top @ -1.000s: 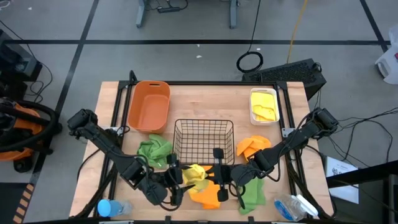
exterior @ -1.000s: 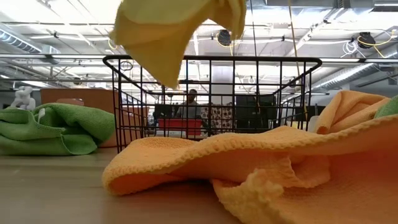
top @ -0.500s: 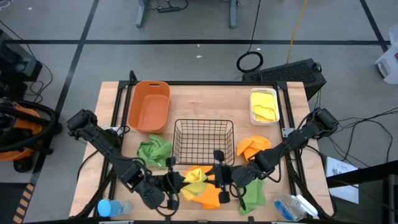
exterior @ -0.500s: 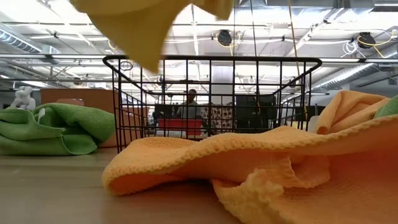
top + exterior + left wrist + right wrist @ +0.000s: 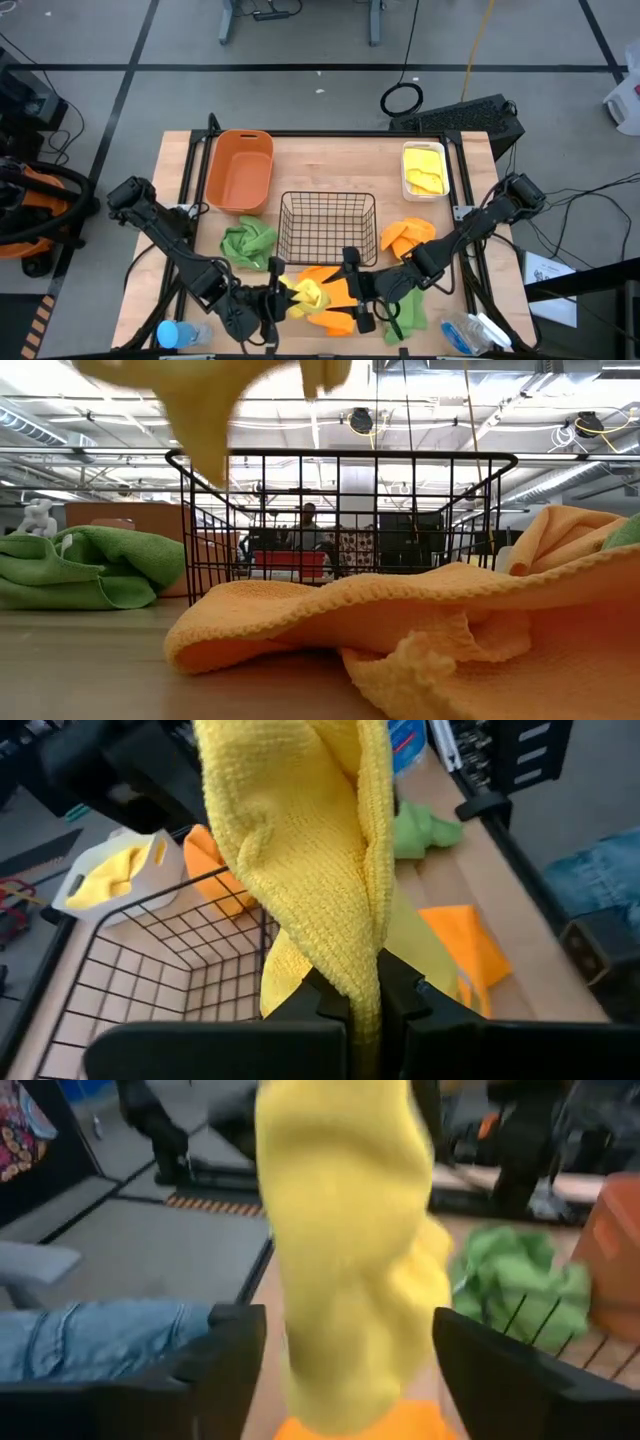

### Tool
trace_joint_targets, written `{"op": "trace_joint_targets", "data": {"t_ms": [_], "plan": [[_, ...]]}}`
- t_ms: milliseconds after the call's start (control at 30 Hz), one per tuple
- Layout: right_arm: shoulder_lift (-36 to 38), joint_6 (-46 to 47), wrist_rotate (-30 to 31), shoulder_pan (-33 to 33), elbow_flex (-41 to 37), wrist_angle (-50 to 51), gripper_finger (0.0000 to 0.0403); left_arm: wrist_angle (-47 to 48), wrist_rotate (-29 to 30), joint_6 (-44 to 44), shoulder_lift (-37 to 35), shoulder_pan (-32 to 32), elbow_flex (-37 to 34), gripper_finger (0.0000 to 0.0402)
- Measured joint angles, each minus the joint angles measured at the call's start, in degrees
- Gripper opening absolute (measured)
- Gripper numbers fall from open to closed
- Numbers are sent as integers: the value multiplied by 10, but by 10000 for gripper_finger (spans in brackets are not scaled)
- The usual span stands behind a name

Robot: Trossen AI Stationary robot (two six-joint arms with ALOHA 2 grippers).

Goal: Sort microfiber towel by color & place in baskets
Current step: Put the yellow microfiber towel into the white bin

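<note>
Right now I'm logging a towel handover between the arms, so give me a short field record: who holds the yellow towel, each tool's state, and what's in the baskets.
held item: yellow towel
holder: left tool, shut on the towel
right tool: open, fingers either side of the towel
orange tub: nothing in it
wire basket: nothing in it
white bin: yellow cloth inside
loose on table: green towel, orange towel

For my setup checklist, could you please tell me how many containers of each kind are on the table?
Orange plastic tub: 1
Black wire-mesh basket: 1
White plastic bin: 1
Total: 3
</note>
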State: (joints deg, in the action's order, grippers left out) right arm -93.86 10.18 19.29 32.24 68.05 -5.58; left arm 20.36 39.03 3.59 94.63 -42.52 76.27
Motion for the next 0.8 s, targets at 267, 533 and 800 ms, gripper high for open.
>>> {"op": "trace_joint_targets", "data": {"t_ms": [267,533,800], "plan": [[-16,-38,1,-4,0,-50,291,3,-39,-40,0,35,0,12],[-37,-34,5,-15,0,-55,124,2,-54,-44,0,58,0,12],[-37,-47,32,-13,0,-49,19,-1,-57,14,0,63,0,31]]}}
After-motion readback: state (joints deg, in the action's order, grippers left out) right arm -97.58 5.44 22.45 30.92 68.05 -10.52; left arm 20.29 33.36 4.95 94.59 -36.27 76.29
